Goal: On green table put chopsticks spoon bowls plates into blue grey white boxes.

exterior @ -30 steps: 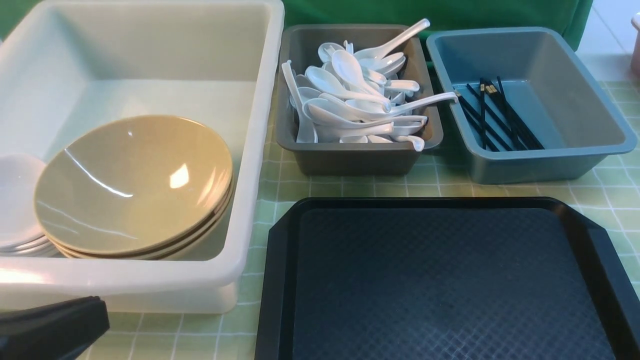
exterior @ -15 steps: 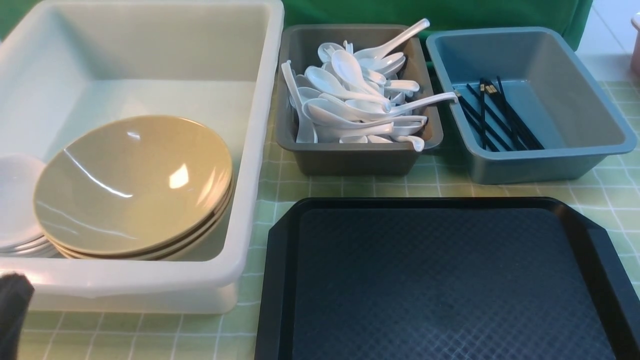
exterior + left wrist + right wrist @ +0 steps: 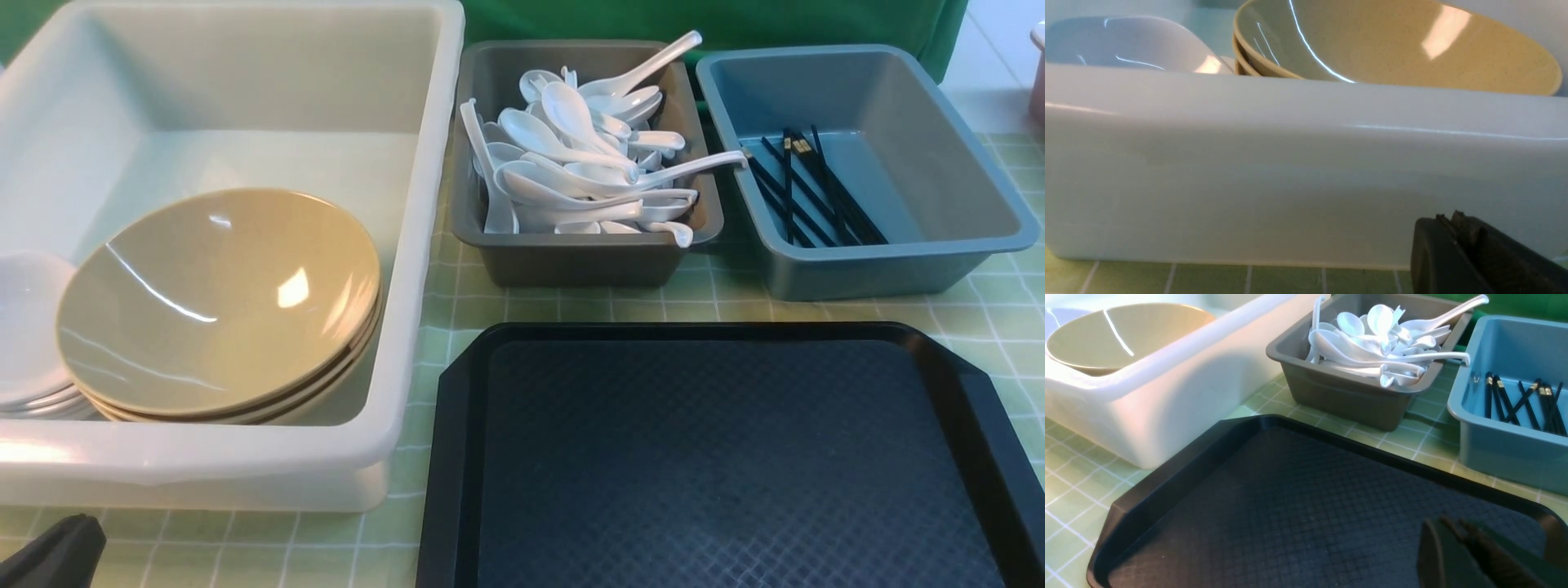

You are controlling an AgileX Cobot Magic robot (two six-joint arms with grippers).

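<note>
The white box (image 3: 245, 461) at the left holds a stack of tan bowls (image 3: 220, 302) and white plates (image 3: 24, 327) beside them. The grey box (image 3: 571, 261) is piled with white spoons (image 3: 571, 163). The blue box (image 3: 898, 269) holds several black chopsticks (image 3: 816, 192). My left gripper (image 3: 57, 555) is low at the near-left corner, in front of the white box wall (image 3: 1290, 163). In the left wrist view it (image 3: 1447, 218) is shut and empty. My right gripper (image 3: 1449, 524) is shut and empty above the black tray (image 3: 1290, 506); it is out of the front view.
The black textured tray (image 3: 718, 457) lies bare on the green table (image 3: 718, 306), in front of the grey and blue boxes. A green backdrop (image 3: 735, 20) hangs behind the boxes.
My left gripper has shifted at the near-left corner: it swung left to the frame edge, then came back lower down. Nothing in the boxes has moved.
</note>
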